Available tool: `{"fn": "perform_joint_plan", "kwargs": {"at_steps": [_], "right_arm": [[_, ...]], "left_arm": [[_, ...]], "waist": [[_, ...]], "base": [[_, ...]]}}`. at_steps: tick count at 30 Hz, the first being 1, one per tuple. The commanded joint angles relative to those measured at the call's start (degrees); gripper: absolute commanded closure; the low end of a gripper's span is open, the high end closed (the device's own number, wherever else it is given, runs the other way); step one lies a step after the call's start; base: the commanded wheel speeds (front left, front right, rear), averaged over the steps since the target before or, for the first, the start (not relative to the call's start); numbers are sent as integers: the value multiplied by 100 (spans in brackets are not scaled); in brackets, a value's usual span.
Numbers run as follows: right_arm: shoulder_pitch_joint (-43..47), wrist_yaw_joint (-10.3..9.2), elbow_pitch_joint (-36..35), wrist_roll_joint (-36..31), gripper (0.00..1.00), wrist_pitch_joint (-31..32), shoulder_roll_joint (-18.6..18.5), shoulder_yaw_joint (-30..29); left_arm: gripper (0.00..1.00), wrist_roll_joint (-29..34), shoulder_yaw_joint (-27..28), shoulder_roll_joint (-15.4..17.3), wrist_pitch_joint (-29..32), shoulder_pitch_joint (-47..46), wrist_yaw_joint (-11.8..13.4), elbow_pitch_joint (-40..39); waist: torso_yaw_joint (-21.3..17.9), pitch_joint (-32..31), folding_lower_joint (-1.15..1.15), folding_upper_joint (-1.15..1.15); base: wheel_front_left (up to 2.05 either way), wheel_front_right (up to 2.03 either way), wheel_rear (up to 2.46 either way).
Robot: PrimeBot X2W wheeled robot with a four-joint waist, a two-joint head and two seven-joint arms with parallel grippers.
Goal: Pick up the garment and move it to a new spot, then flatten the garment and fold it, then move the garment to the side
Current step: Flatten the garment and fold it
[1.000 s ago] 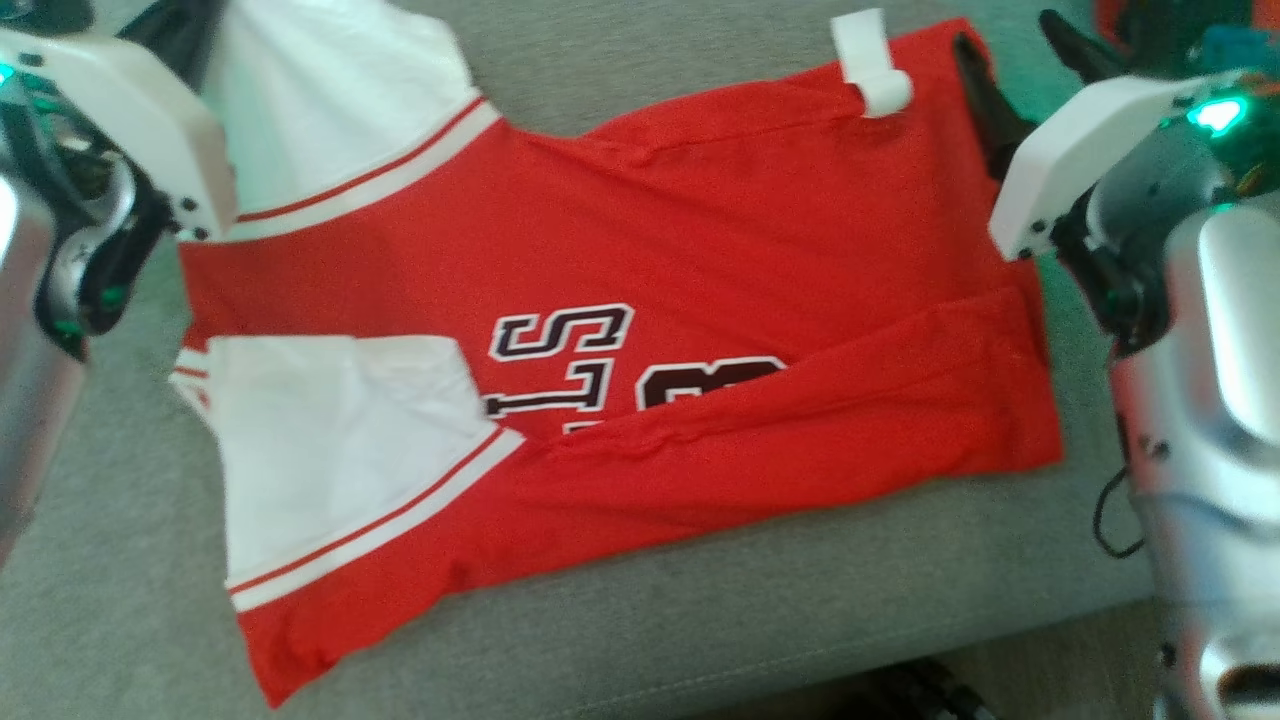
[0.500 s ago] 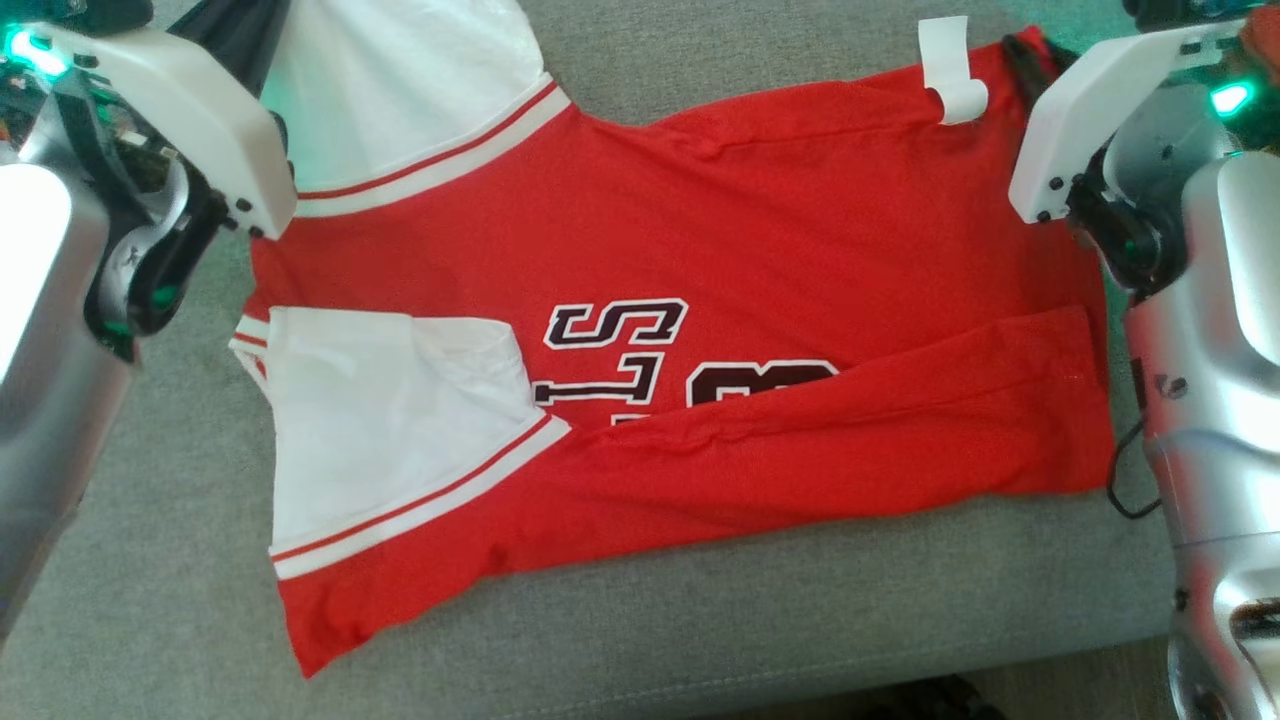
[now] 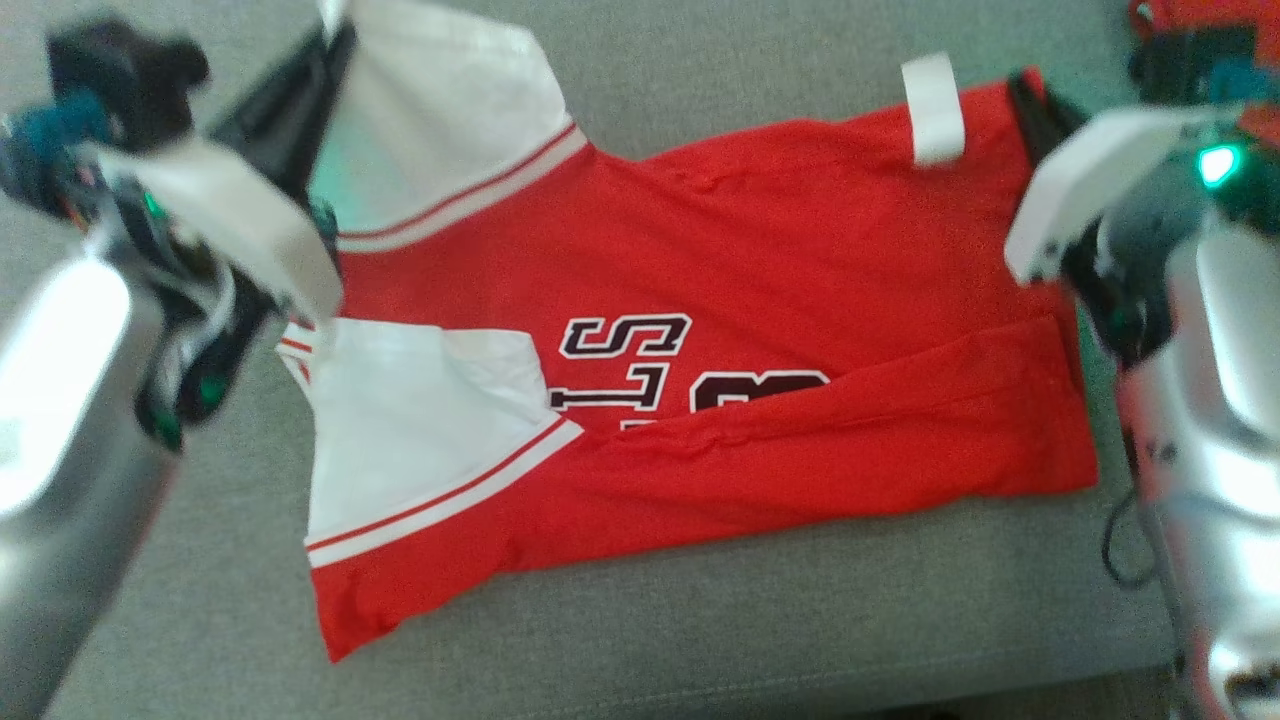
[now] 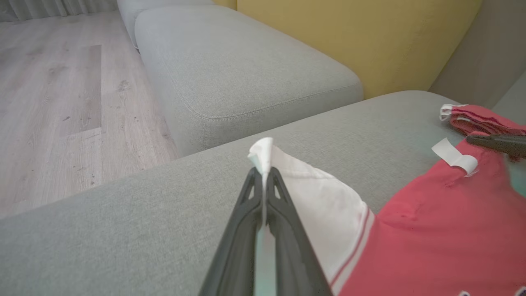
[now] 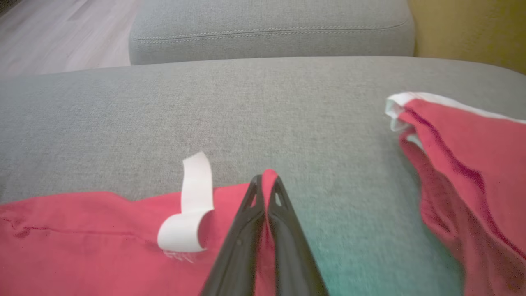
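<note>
The head camera looks steeply down from above at the red jersey (image 3: 760,260) spread across the grey sofa seat (image 3: 700,620). The left wrist camera sits low and close behind the left gripper (image 4: 263,174), facing across the seat towards a neighbouring cushion (image 4: 246,70) and the wooden floor (image 4: 53,102). The right wrist camera, equally low behind the right gripper (image 5: 266,183), faces that same cushion. All three views share the jersey's white label (image 3: 932,108)
</note>
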Motion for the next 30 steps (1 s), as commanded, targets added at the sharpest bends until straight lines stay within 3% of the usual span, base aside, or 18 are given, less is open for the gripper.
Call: {"fn": "perform_joint_plan", "kwargs": {"at_steps": [1, 13, 18, 23, 24, 25, 26, 27, 28, 30], "right_arm": [[158, 39, -237, 40, 100, -71, -69, 53], [1980, 39, -1189, 105, 100, -261, -1, -549], [2586, 39, -1605, 73, 100, -93, 158, -780], [2883, 39, -1764, -10, 100, -21, 297, -892], [2913, 39, -1768, -29, 93, -25, 321, -910], [2942, 39, -1765, -65, 62, -32, 339, -930], [2974, 39, -1754, -108, 40, -38, 357, -958], [3003, 39, -1749, -141, 0, -60, 382, -1002], [3033, 39, -1746, -158, 0, -85, 412, -1050], [3111, 39, -1761, -174, 0, -147, 466, -1165]], "left_arm": [[100, -19, 262, 306, -68, -8, 39, -233], [100, -297, 163, 513, -773, 2237, 569, -1240], [100, -390, -7, 365, -1042, 2934, 691, -1281], [100, -410, -183, 71, -1378, 3268, 654, -870], [100, -420, -211, 12, -1418, 3309, 654, -740], [94, -436, -219, -52, -1478, 3343, 659, -605], [68, -444, -216, -107, -1550, 3376, 672, -466], [26, -438, -226, -142, -1607, 3410, 680, -337], [0, -447, -217, -177, -1668, 3451, 701, -223], [0, -482, -192, -232, -1786, 3554, 737, -79]], "waist": [[90, -238, 0, 0], [396, -1289, 0, 0], [438, -1426, 0, 0], [437, -1479, 0, 0], [433, -1493, 0, 0], [429, -1510, 0, 0], [424, -1534, 0, 0], [421, -1555, 0, 0], [419, -1575, 0, 0], [425, -1625, 0, 0]], "base": [[0, 0, 0], [0, 0, 0], [0, 0, 0], [0, 0, 0], [0, 0, 0], [0, 0, 0], [0, 0, 0], [0, 0, 0], [0, 0, 0], [0, 0, 0]]}}
